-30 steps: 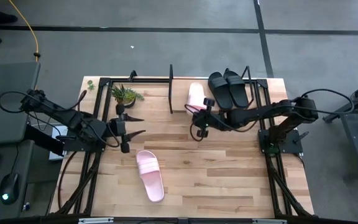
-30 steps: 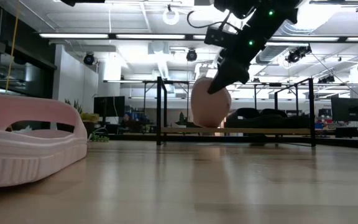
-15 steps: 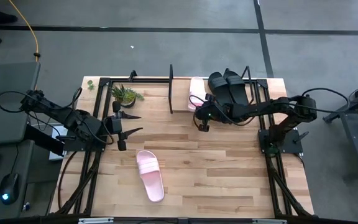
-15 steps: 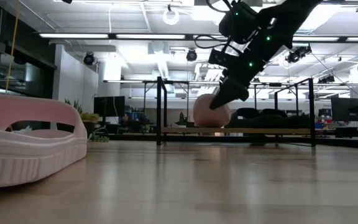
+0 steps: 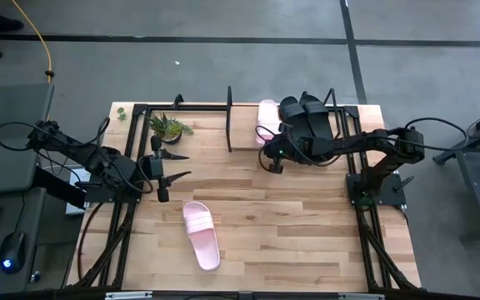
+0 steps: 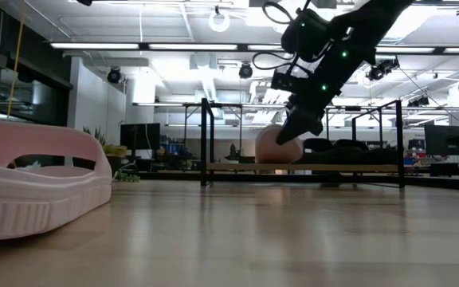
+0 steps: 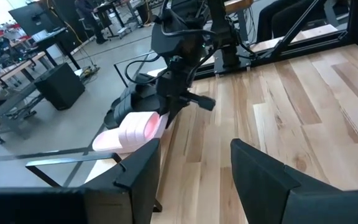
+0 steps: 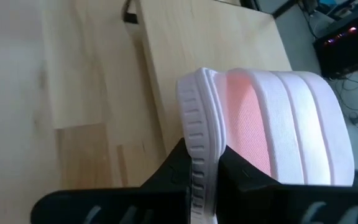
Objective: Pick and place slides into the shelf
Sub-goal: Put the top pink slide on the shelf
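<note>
My right gripper is shut on a pale pink slide. It holds the slide over the left part of the shelf, just left of two black slides lying side by side on the shelf board. In the low view this pink slide sits low over the board. A second pink slide lies sole down on the tabletop at the near middle. My left gripper hovers open at the table's left, holding nothing. My right gripper pinches the pink slide's ribbed sole edge between its two fingers, at the end nearest me. The fingers slant down from the near right side. The slide is sole down, its near end tilted up; whether its far end rests on the board I cannot tell.
A small potted plant stands at the far left of the table beside the shelf. Thin black upright rods frame the shelf. Open wooden tabletop lies at the near right.
My right gripper has carried the pink slide toward the table's far edge and down, from in front of the shelf to low over its board beside the black slides. It has stayed shut on the slide.
</note>
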You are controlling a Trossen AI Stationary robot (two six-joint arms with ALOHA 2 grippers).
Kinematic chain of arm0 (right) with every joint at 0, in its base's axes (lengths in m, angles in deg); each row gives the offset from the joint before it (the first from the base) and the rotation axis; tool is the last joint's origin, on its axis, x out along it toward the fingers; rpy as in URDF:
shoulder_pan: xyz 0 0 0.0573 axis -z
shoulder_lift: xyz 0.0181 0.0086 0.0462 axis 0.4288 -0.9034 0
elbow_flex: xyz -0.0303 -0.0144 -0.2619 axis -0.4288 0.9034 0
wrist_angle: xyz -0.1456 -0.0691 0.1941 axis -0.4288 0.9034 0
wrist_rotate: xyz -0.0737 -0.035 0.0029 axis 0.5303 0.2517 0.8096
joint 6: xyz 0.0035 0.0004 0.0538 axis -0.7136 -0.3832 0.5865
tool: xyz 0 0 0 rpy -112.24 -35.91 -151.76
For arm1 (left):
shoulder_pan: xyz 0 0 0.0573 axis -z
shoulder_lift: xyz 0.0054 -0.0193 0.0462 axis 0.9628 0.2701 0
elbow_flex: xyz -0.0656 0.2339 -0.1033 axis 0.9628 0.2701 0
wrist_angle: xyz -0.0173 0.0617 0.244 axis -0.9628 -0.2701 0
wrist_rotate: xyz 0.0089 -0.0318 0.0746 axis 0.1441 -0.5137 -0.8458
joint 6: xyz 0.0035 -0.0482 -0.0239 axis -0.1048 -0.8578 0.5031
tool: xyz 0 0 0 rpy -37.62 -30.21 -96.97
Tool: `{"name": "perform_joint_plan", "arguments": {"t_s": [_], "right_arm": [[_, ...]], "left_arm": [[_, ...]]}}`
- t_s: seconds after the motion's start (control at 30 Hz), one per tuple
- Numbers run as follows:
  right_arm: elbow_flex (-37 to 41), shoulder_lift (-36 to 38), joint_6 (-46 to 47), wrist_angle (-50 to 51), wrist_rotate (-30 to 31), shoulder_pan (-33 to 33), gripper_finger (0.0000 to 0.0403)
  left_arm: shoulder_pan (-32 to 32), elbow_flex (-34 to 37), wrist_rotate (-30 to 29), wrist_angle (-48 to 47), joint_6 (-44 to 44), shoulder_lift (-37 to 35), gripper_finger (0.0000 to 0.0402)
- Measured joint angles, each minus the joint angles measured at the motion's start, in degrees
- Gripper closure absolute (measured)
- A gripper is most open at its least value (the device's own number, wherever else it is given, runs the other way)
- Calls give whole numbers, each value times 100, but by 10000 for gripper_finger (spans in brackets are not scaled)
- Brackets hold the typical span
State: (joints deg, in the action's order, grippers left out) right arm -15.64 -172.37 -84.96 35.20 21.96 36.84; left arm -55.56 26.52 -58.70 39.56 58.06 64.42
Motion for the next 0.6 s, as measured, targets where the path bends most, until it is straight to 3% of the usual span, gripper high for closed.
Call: {"name": "perform_joint_plan", "arguments": {"t_s": [0.6], "right_arm": [[0,0,260,309,-49,198,398]], "left_arm": [[0,0,3,-35,-78,0,224]]}}
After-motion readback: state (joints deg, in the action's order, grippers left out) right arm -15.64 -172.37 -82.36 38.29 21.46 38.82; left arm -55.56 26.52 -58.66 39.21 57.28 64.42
